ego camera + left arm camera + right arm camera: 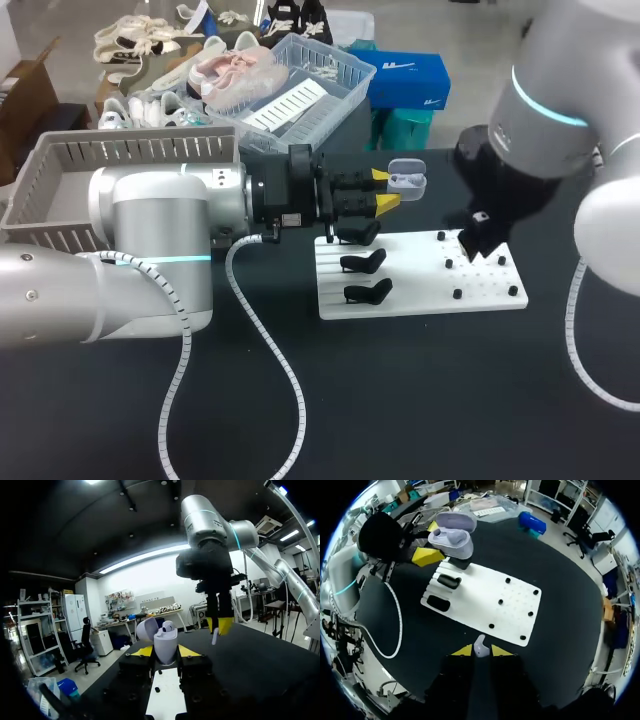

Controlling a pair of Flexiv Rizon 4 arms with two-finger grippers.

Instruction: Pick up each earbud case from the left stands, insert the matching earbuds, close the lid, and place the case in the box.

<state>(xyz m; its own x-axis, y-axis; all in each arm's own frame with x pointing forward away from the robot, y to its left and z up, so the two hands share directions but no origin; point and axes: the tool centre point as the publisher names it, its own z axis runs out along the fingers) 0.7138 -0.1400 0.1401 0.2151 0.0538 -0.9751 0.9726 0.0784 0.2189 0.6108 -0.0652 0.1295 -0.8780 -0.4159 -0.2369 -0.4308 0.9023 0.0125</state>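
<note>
Head view showed left gripper [386, 190] clamped on the open case [407, 181], mouth upward; right gripper [481, 651], clamped on an earbud [479, 645], hung near, right of it.

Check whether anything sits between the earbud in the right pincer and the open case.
Nothing visible does. The left pincer holds the case with its lid open; the right pincer holds the earbud above the white board, only open air between them.

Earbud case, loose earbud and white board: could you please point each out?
earbud case [165, 649], left wrist view, on its lower shell.
earbud [479, 646], right wrist view, on its rounded body.
white board [420, 288], head view, on a bare patch.
</note>
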